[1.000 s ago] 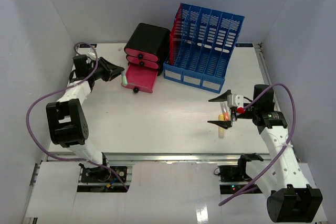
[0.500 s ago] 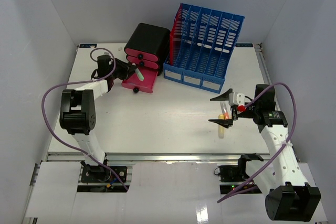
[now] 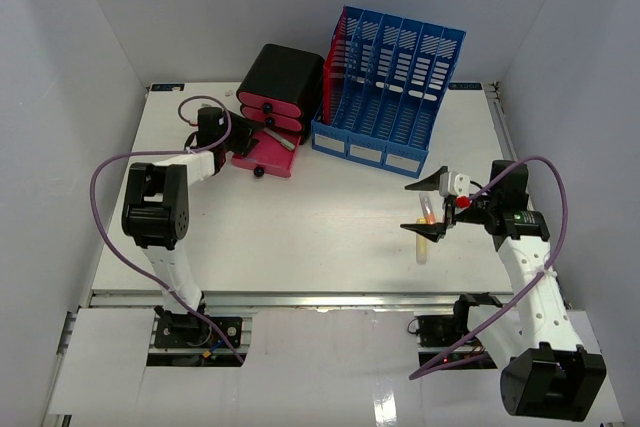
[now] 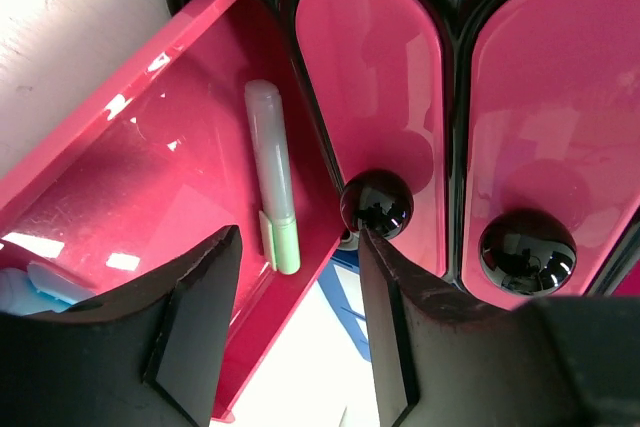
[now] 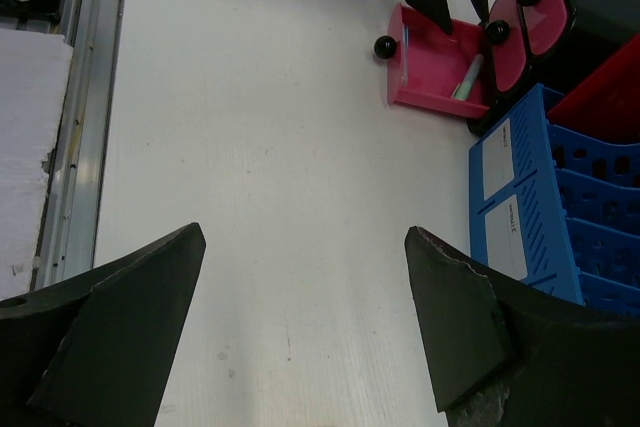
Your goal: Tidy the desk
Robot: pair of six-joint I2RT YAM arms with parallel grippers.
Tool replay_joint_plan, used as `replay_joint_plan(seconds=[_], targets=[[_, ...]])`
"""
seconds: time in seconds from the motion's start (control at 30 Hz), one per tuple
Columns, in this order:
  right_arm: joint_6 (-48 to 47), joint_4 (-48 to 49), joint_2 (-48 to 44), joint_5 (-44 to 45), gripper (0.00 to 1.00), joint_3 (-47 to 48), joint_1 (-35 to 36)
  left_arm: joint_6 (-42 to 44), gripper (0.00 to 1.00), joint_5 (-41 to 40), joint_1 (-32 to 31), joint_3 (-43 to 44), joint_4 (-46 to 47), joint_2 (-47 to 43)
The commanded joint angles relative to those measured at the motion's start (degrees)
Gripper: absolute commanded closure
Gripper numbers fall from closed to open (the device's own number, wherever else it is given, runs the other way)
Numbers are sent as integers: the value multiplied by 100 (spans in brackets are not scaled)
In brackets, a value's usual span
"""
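The step in hand is judged to be the storing of a pen. A green-capped highlighter [image 4: 272, 177] is seen lying flat in the open pink drawer [image 3: 268, 157] of the drawer unit [image 3: 283, 82], which stands at the far edge of the desk [image 3: 320, 217], left of the middle. The left gripper [image 4: 297, 237] is held just over this drawer with its jaws apart and nothing between them.

Next, the left arm should probably be drawn back and the drawer pushed shut by its front. The right gripper [image 5: 305, 235], spread wide and empty near the right edge, hangs over a pale item [image 3: 423, 250]; contact cannot be told.

Half a second ago the highlighter was carried in the left jaws above the drawer; now it is released. The right arm has hardly moved.
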Motion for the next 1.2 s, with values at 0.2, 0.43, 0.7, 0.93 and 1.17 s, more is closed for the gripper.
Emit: replay_joint_plan(seconds=[0.2,0.43,0.7,0.93,1.17], targets=[[260,59,259,-63,12,28,-161,1159,36,208,0,71,-18,-1139],[995,263,559,821,13,55,-203,2503,22,905,526,-950,-213,-2943],[1943,-107,739,4441,9,364,59,3835,2,1409,1444,-2500,-893,-5025],[2895,226,1320,6305,9,210,306,4445,2,2031,1444,-2826,-1353,-5920],[3597,286,2651,6782,25,639,812,4646,2,2131,1444,-3317,-1494,-6607]])
